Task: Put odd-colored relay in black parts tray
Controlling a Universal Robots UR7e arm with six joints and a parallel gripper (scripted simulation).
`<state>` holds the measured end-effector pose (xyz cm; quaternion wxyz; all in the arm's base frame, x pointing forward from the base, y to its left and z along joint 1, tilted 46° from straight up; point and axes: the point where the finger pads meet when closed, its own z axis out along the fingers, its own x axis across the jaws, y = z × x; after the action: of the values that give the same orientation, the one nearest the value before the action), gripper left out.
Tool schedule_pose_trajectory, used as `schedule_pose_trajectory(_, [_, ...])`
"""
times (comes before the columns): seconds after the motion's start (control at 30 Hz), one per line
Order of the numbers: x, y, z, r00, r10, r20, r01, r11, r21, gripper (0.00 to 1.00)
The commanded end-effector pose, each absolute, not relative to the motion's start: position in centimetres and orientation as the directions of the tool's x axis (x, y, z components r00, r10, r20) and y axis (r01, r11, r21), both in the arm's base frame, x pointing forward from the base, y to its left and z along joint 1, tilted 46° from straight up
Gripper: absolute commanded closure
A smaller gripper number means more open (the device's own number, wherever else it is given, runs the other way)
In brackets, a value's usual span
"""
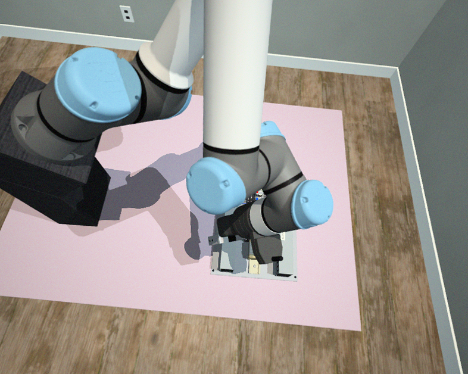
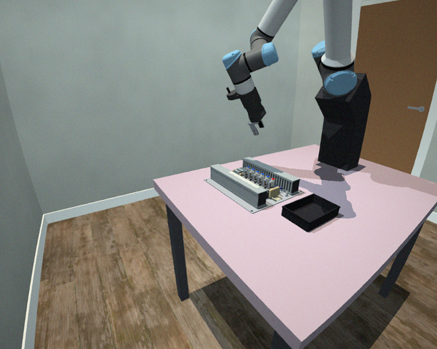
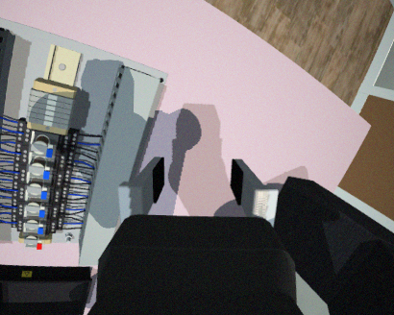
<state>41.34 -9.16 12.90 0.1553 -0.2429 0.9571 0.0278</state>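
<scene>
The relay with the red button (image 2: 272, 181) (image 3: 33, 241) sits in the row on the panel, at the end nearest the tray. The other five relays have blue buttons. The relay panel (image 1: 271, 276) (image 2: 230, 194) (image 3: 38, 38) lies flat on the table. The black parts tray (image 2: 296, 219) stands off that end of the panel; part of it shows at the lower left in the wrist view (image 3: 58, 273). The arm hides it in the top view. My gripper (image 2: 257, 126) (image 3: 197, 172) is open and empty, tilted, high above the panel and beside the relay row.
Two tall grey wire ducts (image 2: 237, 185) (image 2: 273, 175) flank the relay row. Blue and black wires run beside the relays. A beige end block (image 2: 273, 192) (image 3: 52, 106) is on the panel. The black arm pedestal (image 1: 82, 193) (image 2: 340, 135) stands at the table's far side.
</scene>
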Motion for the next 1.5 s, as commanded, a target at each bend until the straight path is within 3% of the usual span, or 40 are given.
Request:
schedule_pose_trajectory(0.0, [41.34, -9.17, 12.93, -0.834, -0.457, -0.311, -0.474, 0.88, -0.023, 0.0])
schedule_pose_trajectory(1.47, [41.34, -9.17, 12.93, -0.834, -0.457, -0.311, -0.474, 0.88, -0.023, 0.02])
